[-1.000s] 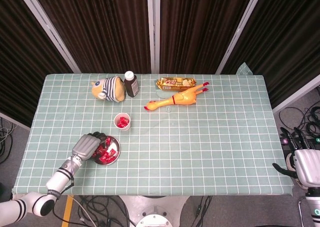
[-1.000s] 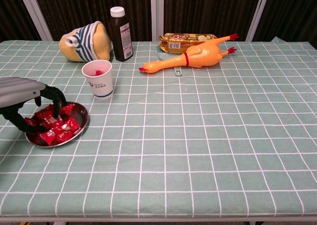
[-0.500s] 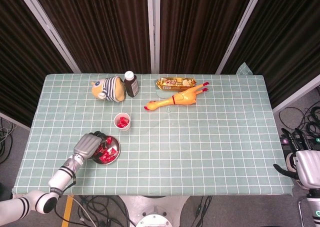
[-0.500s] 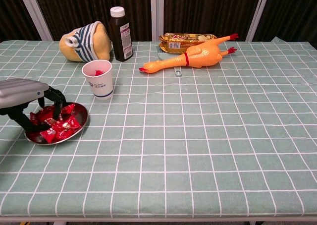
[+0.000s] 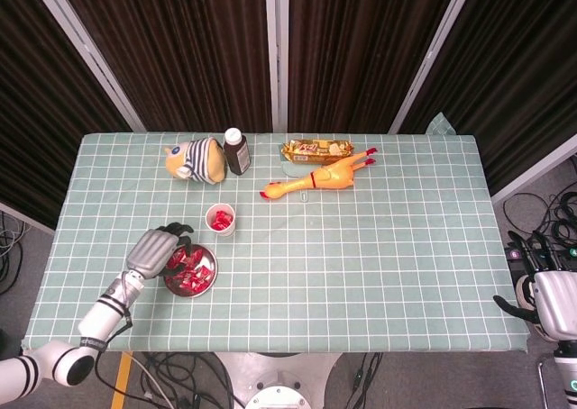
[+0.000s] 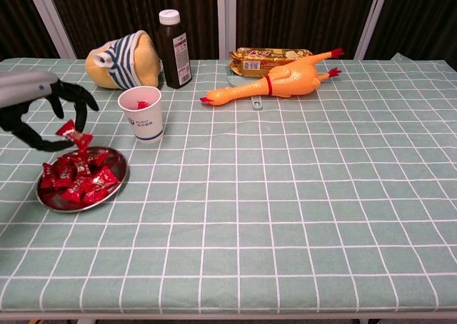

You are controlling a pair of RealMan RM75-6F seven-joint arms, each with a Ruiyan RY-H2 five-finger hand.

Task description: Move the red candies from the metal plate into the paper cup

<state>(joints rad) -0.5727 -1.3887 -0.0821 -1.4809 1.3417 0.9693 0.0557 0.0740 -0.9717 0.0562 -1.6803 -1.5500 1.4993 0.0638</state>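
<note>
So the left hand (image 6: 32, 110) is up off the table, just above the left edge of the metal plate (image 6: 117, 175), with a red candy (image 6: 73, 134) pinched at its dark fingertips while the other fingers curl loosely around it. That candy hangs clear of the pile, right over the plate's back-left part. The rest of the red candies (image 6: 77, 180) are heaped in the plate. The paper cup (image 6: 141, 113) stands upright just behind and to the right of the plate, not touching it, and there's already some red in it. The right hand (image 5: 550, 301) sits way off past the table's right edge, far from the plate, and I can't tell how its fingers are set from the head view.
</note>
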